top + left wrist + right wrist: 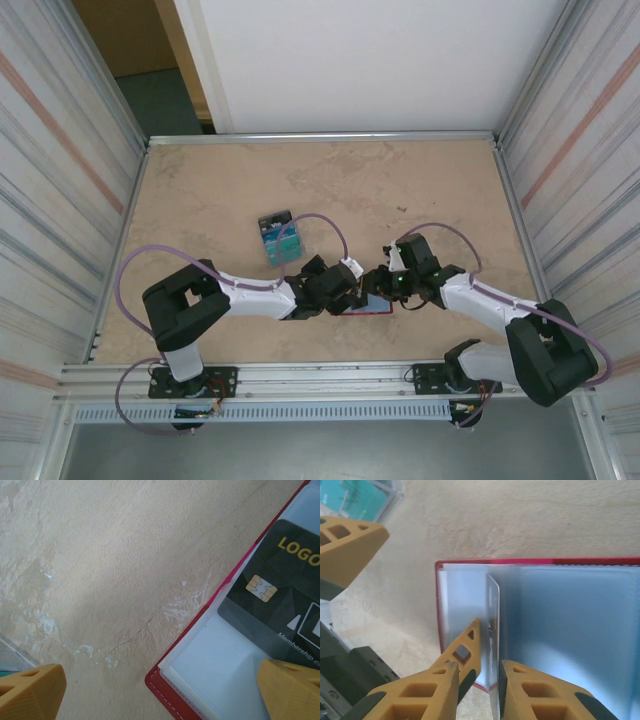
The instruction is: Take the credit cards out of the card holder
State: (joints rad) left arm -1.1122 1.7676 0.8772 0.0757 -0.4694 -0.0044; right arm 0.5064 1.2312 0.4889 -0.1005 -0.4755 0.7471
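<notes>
The card holder [372,310] lies open and flat on the desk [220,190], near the front edge, between the two arms. It is red on the outside and has pale blue pages inside. The left tool [350,292] and the right tool [383,285] are both down at the holder, close to each other. In the left wrist view the left tool [160,695] is spread wide apart and holds nothing. One yellow finger [292,690] is over a pale page of the card holder [210,670], and the other one is over the bare desk [100,555]. A black card [285,595] with a gold chip and the yellow word LOGO is up over the holder. In the right wrist view this thin card [493,610] stands on its edge over the open card holder [560,630]. The right tool [490,645] has one finger close on each side of this card. I cannot tell if they squeeze it or just sit beside it. A clear box [278,238] with blue-green things in it sits farther back on the desk, away from the holder.
</notes>
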